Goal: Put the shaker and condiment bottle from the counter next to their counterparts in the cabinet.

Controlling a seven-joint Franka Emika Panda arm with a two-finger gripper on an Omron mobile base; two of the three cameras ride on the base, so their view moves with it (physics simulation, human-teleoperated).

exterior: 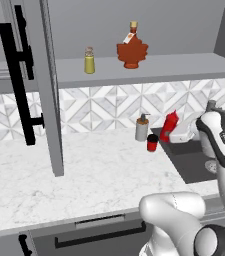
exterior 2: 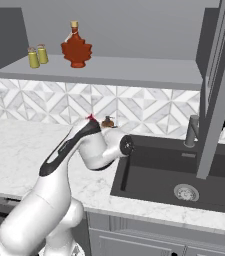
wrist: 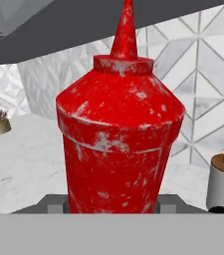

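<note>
Red condiment bottle (wrist: 121, 139) tilted, clamped between gripper (wrist: 114, 203) jaws

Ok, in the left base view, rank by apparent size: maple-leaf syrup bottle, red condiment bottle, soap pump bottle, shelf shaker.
1. Maple-leaf syrup bottle
2. Condiment bottle, tilted and partly hidden by the arm
3. Soap pump bottle, close to the condiment bottle, so that order is unsure
4. Shaker, smallest, though it sits farther back on the cabinet shelf

The arm reaches forward, its hand (wrist: 114, 201) seemingly clamped, fingers hidden.
</note>
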